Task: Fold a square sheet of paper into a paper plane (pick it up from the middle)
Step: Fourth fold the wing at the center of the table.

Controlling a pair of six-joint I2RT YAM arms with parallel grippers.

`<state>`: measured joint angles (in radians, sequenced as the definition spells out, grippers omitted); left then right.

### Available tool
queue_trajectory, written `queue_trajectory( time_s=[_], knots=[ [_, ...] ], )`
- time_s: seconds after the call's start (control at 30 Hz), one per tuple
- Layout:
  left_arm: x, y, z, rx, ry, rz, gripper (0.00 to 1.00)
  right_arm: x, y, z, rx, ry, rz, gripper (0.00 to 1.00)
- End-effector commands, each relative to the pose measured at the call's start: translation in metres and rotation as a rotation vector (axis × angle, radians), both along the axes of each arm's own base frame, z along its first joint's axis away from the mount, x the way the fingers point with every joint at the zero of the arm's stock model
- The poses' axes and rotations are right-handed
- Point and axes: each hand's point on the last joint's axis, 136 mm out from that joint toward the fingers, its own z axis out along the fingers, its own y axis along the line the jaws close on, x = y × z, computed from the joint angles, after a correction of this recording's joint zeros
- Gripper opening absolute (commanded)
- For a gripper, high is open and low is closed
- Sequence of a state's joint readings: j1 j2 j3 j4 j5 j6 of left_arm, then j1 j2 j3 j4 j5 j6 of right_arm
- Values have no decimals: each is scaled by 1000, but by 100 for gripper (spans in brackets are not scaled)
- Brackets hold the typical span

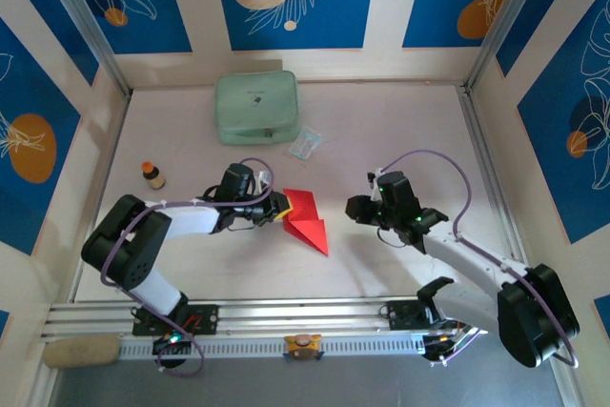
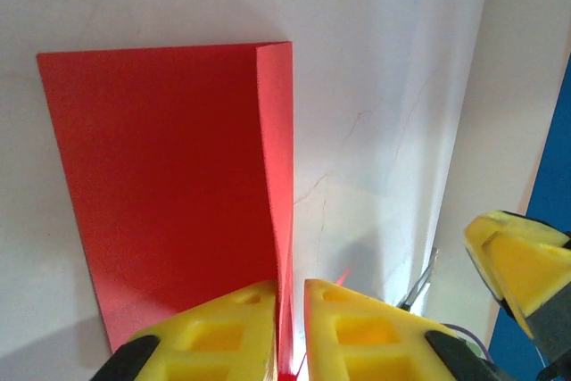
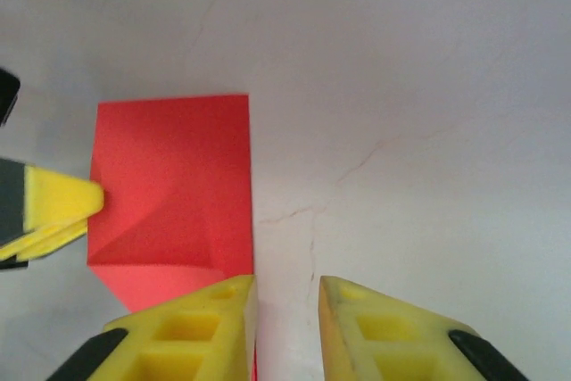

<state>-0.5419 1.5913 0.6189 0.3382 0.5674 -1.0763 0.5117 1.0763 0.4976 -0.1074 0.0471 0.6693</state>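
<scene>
Pinching folded edge of red square sheet of paper (image 2: 169, 185): left gripper (image 2: 290, 296), jaws nearly closed, likely to hold crease tight. Sheet lies in middle of table (image 1: 410, 131), partly folded. Right gripper (image 3: 287, 287) hovers near, jaws slightly apart, empty, ready to help.

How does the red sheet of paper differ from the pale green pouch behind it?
The red sheet is smaller than the pale green pouch. The sheet is thin, folded, sharp-pointed; the pouch bulky, round-cornered. The sheet lies mid-table, the pouch farther back. Both rest on the table.
</scene>
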Motion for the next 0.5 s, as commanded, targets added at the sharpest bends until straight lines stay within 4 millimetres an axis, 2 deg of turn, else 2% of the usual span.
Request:
queue_trajectory(
  time_s=[0.0, 0.1, 0.13, 0.27, 0.47],
  knots=[
    [1, -10, 9, -37, -11, -33, 17, -16, 24, -5, -29, -40, 125, 32],
    [1, -11, 9, -43, -13, -36, 17, -25, 37, -10, -171, -182, 199, 43],
    [2, -12, 10, -49, -15, -37, 17, -28, 40, -12, -212, -229, 226, 44],
    [3, -17, 14, -76, -17, -48, 18, -43, 61, -14, -339, -431, 368, 45],
    [4, -17, 13, -73, -16, -41, 15, -59, 81, -27, -495, -576, 554, 44]
  ],
)
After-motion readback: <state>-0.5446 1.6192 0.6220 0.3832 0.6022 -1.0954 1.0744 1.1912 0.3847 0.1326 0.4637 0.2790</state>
